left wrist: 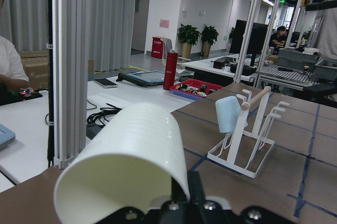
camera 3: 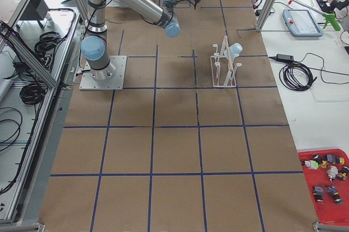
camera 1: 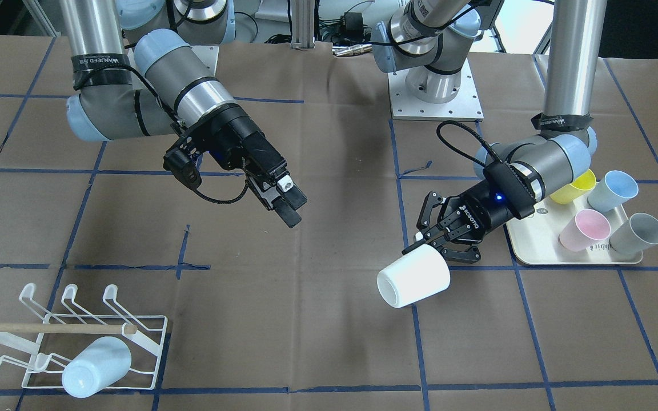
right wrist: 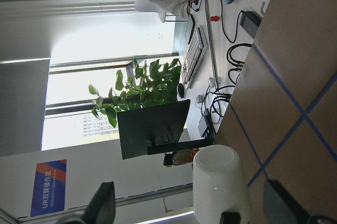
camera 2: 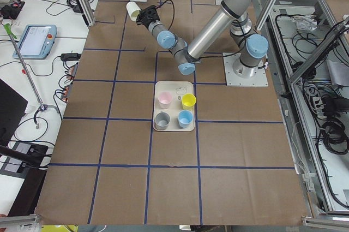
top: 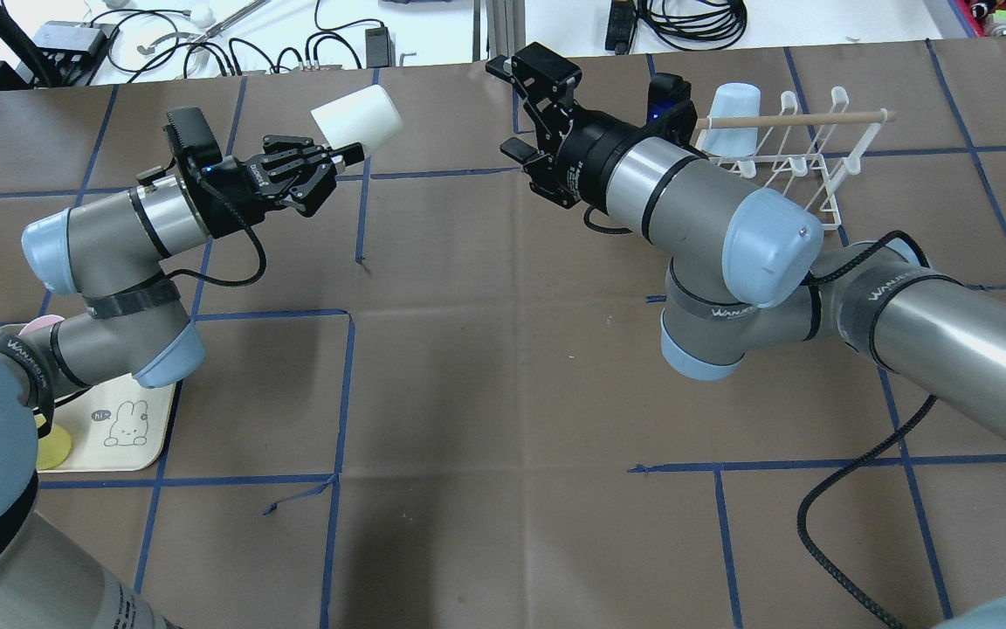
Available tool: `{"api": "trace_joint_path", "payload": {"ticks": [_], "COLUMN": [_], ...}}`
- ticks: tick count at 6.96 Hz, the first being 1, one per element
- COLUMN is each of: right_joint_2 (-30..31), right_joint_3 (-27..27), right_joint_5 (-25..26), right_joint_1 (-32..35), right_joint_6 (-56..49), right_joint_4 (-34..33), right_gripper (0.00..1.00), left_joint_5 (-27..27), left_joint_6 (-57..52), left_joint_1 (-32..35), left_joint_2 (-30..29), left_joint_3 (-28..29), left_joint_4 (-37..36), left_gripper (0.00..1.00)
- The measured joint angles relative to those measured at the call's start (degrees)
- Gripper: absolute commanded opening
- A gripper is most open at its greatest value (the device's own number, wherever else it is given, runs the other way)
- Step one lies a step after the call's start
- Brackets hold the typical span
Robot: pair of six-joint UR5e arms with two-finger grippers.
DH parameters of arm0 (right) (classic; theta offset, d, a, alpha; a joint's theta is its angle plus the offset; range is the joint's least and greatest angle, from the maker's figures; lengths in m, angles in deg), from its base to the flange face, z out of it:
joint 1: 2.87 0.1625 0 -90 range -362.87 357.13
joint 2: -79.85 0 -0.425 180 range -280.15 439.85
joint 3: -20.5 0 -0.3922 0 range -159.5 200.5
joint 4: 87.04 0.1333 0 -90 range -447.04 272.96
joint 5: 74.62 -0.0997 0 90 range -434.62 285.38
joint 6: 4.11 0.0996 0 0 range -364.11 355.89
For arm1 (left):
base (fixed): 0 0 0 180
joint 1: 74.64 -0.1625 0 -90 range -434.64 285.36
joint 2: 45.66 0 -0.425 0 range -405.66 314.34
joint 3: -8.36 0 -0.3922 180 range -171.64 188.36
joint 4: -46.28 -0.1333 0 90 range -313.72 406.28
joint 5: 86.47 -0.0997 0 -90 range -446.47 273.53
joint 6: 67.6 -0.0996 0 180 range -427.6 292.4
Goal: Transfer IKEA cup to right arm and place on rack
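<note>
Your desk carries the rack at your edge, toward the robot's right end. The white IKEA cup hangs above the desk near your edge, clenched by its rim in the left claw. The right claw is released, apart from the cup.

Upper left of the frame: the left gripper pinches the white cup at one end, apparently the rim, with the cup tipped sideways above the brown table. Upper centre, the right gripper faces it, jaws spread wide, well apart from the cup. Upper right, the white wire rack carries a pale blue cup.
</note>
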Motion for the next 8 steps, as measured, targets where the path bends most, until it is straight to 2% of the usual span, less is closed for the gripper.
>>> {"api": "trace_joint_path", "payload": {"ticks": [2, 3, 4, 6, 8], "right_joint_2": [-0.6, -0.8, -1.3, -3.9, -6.8], "right_joint_3": [-0.1, -0.3, -0.2, -0.6, -2.0], "right_joint_5": [5.2, 8.7, 10.8, 11.8, 11.9], "right_joint_1": [2.0, 3.3, 4.2, 5.7, 7.5], "right_joint_6": [0.5, 0.5, 0.5, 0.5, 0.4], "right_joint_4": [-1.3, -1.5, -1.5, -1.5, -1.8], "right_gripper": [0.99, 1.0, 1.0, 1.0, 1.0], "left_joint_5": [-2.4, -4.7, -8.1, -14.8, -17.2], "left_joint_6": [17.1, 20.9, 22.8, 23.6, 23.5], "left_joint_1": [1.5, 2.0, 2.4, 4.6, 5.8], "left_joint_2": [0.0, 1.1, 3.2, 6.7, 7.3], "left_joint_3": [-0.3, -1.0, -3.0, -6.0, -6.3], "left_joint_4": [-11.5, -13.5, -13.8, -11.2, -10.2], "left_gripper": [0.02, 0.02, 0.02, 0.03, 0.04]}}
